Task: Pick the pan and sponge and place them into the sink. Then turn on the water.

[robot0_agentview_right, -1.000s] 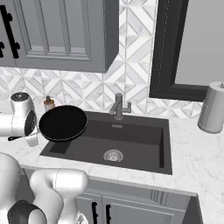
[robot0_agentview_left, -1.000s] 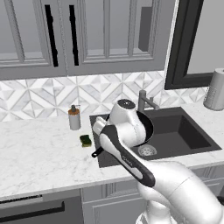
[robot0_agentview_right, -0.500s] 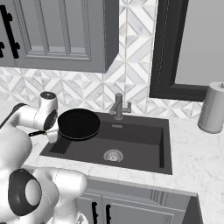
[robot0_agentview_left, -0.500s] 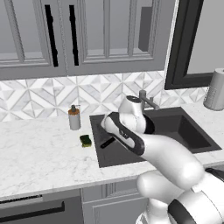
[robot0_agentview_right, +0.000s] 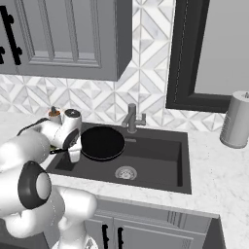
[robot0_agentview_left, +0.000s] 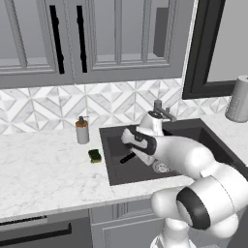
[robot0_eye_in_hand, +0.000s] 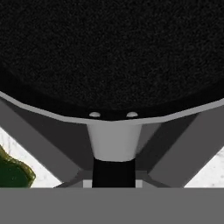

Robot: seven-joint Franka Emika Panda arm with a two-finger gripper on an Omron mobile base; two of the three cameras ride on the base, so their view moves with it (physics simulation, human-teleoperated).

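From the left, the green-and-yellow sponge (robot0_agentview_left: 95, 155) sits just beside the dark grey sink (robot0_agentview_left: 110, 167). From the right, the round black pan (robot0_agentview_right: 102, 143) hangs over that sink. Hand view: gripper (robot0_eye_in_hand: 113, 174) clenched on its thin handle – rigid, probably front-heavy.

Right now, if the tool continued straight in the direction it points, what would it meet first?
The tool is shut on the pan by its handle, so the pan's own body is directly ahead. Beyond the pan probably lies the sink, its floor or far wall, though depth is unclear.
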